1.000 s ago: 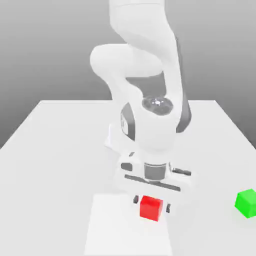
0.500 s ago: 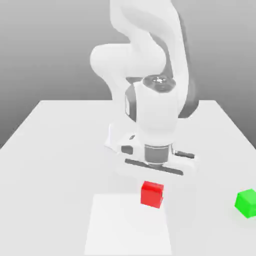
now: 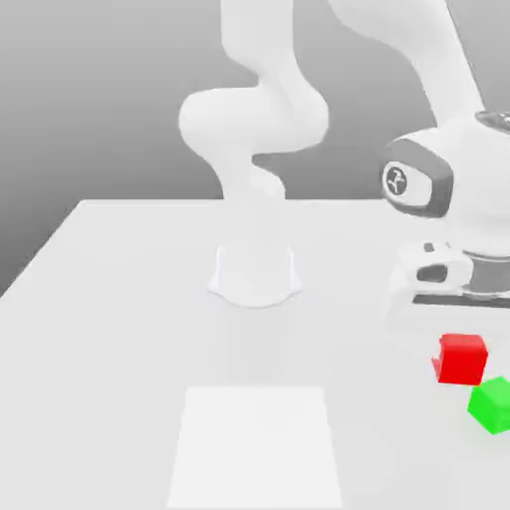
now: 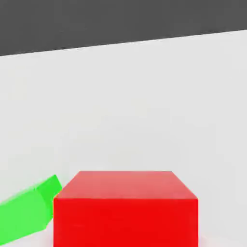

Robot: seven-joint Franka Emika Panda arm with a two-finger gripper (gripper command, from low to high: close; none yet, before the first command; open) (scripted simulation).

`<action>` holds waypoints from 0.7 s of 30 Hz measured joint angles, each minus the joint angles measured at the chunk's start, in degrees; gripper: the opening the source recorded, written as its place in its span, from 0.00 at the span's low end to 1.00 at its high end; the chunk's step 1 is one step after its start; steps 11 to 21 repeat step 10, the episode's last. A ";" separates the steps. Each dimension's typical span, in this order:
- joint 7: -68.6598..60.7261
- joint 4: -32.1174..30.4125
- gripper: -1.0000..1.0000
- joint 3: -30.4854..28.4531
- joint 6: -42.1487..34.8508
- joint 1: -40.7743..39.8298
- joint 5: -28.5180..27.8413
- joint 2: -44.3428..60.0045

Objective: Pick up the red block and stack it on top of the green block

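Note:
The red block (image 3: pixel 463 363) hangs just above the table at the exterior view's right, with my gripper (image 3: pixel 460 347) shut on it under the white hand. The green block (image 3: pixel 492 404) rests on the table close by, slightly nearer the camera and further to the exterior view's right, apart from the red one. In the hand view the red block (image 4: pixel 125 207) sits large and close, and the green block (image 4: pixel 26 214) lies on the table beside and below it.
The arm's round base (image 3: pixel 255 275) stands mid-table. A lighter white square patch (image 3: pixel 255 443) marks the table (image 3: pixel 110 299) near the front edge. The green block lies near the table's edge at the exterior view's right.
The gripper closed on the red block over the white patch, lifted it, and carried it to the exterior view's right, up beside the green block.

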 joint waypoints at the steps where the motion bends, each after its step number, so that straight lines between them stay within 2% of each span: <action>1: 1.26 1.15 0.00 0.68 -0.71 1.10 -0.62 0.55; 6: 7.77 3.40 0.00 -2.02 4.29 5.31 -8.04 8.51; 7: 8.94 3.56 1.00 -3.18 5.83 6.23 -9.64 10.37; 21: 8.94 3.56 1.00 -3.18 5.84 6.23 -9.64 10.37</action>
